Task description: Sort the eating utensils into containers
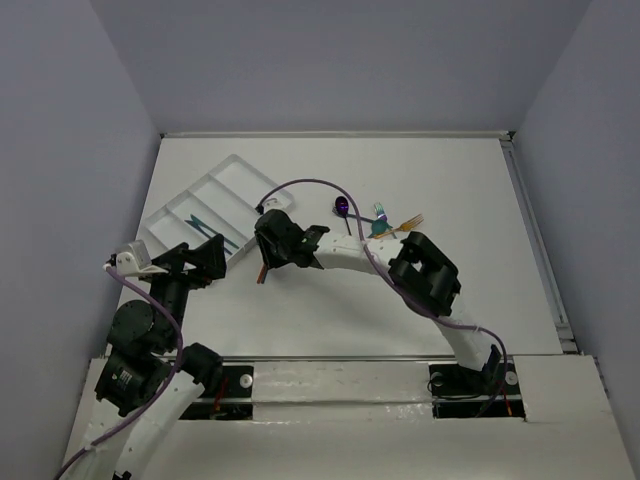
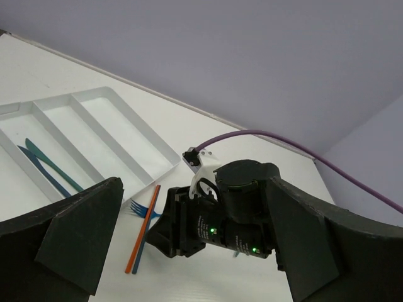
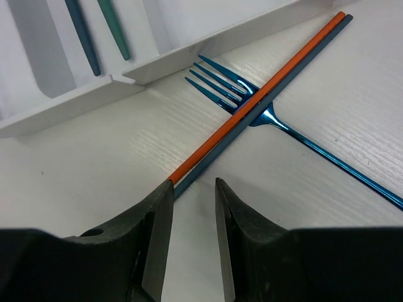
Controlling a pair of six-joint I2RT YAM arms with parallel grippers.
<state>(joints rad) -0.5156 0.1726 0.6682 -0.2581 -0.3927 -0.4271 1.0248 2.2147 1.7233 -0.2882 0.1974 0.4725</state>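
Orange utensil point(image 3: 252, 100) flat on table point(image 3: 94, 163), crossing blue fork point(image 3: 234, 95) at neck, just outside tray point(image 3: 82, 100) corner. Near end at right claw point(image 3: 193, 187) tip; jaws narrowly parted, clamping nothing. Teal knife point(image 2: 50, 165), navy knife point(image 2: 44, 176) side by side in one tray slot. Left claw point(image 2: 195, 185) spread wide, empty, near tray. Purple spoon point(image 1: 342, 207), orange fork point(image 1: 411, 221) well right of tray.

The near end of the orange-and-dark utensil point(image 3: 277, 66) slips behind one finger of my right end effector point(image 3: 193, 189). The blue fork point(image 3: 223, 88) loses its handle past the right edge. The top edge crops the teal utensil point(image 3: 114, 28) and navy utensil point(image 3: 82, 34) in the tray point(image 3: 189, 56), so I can't tell their kinds. From above, the far utensil cluster point(image 1: 385, 222) is too small to sort.
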